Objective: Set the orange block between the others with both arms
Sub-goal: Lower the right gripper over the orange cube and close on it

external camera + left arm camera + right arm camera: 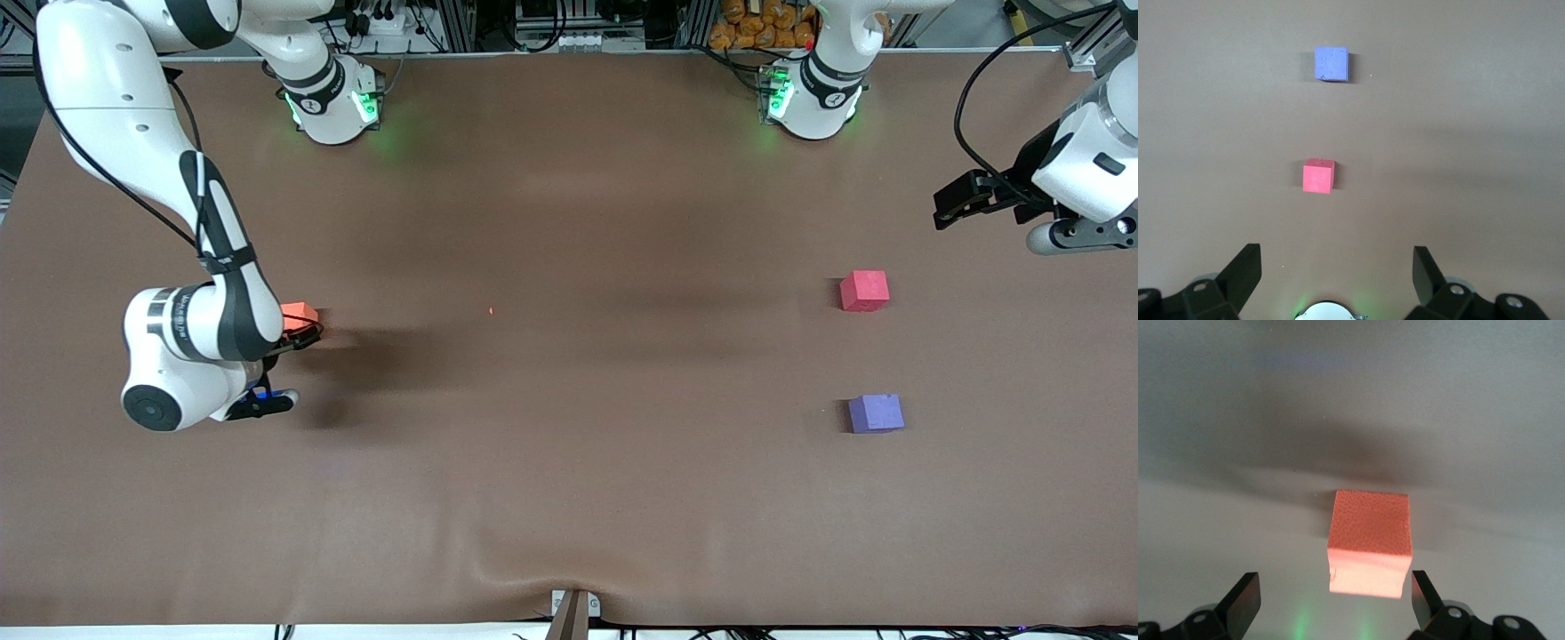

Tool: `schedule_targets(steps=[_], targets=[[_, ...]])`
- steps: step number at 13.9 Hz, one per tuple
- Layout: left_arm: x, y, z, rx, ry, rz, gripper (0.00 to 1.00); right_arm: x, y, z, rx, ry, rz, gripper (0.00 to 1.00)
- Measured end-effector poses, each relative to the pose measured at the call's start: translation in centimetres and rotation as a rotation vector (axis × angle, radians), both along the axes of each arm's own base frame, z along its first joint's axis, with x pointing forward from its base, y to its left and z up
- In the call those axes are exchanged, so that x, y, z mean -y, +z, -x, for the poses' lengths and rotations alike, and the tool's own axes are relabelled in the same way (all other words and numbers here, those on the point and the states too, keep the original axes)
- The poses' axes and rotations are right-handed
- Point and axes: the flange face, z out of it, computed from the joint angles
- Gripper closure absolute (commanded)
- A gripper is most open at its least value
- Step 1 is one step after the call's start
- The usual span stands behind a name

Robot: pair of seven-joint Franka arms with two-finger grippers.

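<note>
Looking down from the front camera, the right gripper (298,342) sits low at the middle left of the frame, right at the orange block (300,313), which peeks out from under the wrist on the brown surface (569,462). At the right of the frame the red-pink cube (864,291) lies above the purple-blue cube (876,413), a bare gap between them. The left gripper (956,206) waits in the air at the upper right edge, over the surface near the red-pink cube.

From the left wrist view, its jaws stand wide with nothing between them; the red-pink cube (1318,177) shows mid-frame and the purple-blue cube (1331,64) near the top.

From the right wrist view, the orange block (1371,541) fills the centre, just ahead of wide-open jaws, not yet gripped.

I'd say the pick-up is the step in hand. Next the right arm needs to ease forward so the block sits squarely between the jaws, then close. The gap between the cubes lies at the left arm's end, so a handover looks likely.
</note>
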Motion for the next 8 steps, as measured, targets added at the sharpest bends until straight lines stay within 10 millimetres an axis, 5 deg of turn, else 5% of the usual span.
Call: schedule_targets(steps=[3, 8], targets=[[0.0, 0.0, 0.0, 0.0, 0.001, 0.0, 0.0, 0.8, 0.0, 0.1, -0.01, 0.02, 0.034, 0.0], [-0.1, 0.0, 0.0, 0.001, 0.002, 0.0, 0.0, 0.6, -3.4, 1.1, -0.064, 0.052, 0.08, 0.0]])
